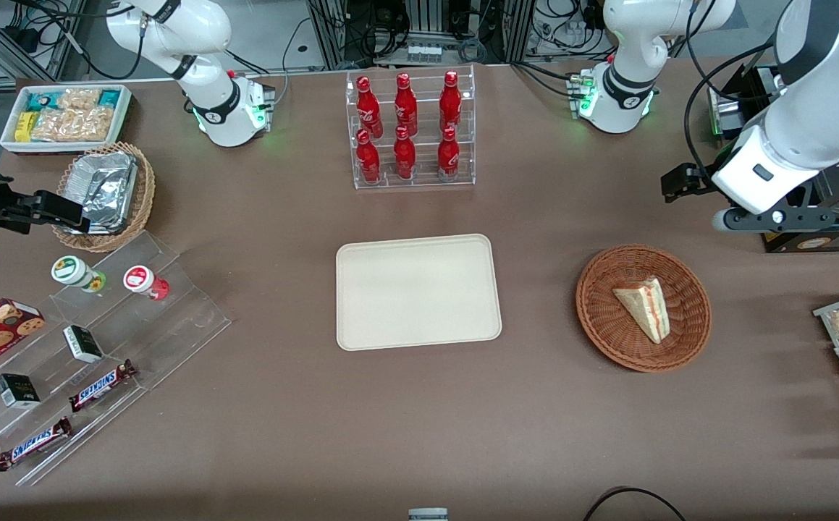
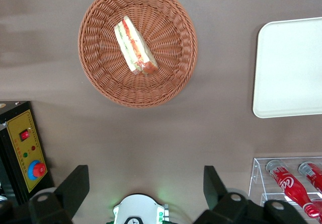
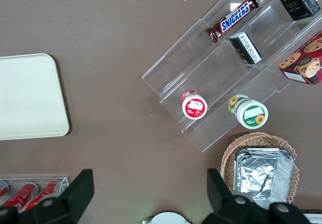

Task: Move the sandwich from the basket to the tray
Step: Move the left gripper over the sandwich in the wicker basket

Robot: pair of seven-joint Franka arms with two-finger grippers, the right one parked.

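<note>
1. Since nothing's been picked up yet, the tray point(image 1: 419, 291) has nothing on it. In the front view it's at roughly 9 o'clock from the basket point(image 1: 600, 325), well apart from it.
2. The sandwich point(image 1: 643, 307) lies across the middle of the basket, with the wedge running from about 11 to 5 o'clock.
3. Risk-wise, the wrap looks slippery (hard to be sure from here) and the bread is soft. A pinch on the slanted faces could squish it or squirt it out. Coming down off-centre could snag the wicker and drag the basket along.
4. The gripper point(image 2: 145, 171) hangs above the table at about 1 o'clock from the basket, farther from the front camera and facing down. Its fingers point(image 2: 75, 186) are spread wide, holding nothing.
</note>
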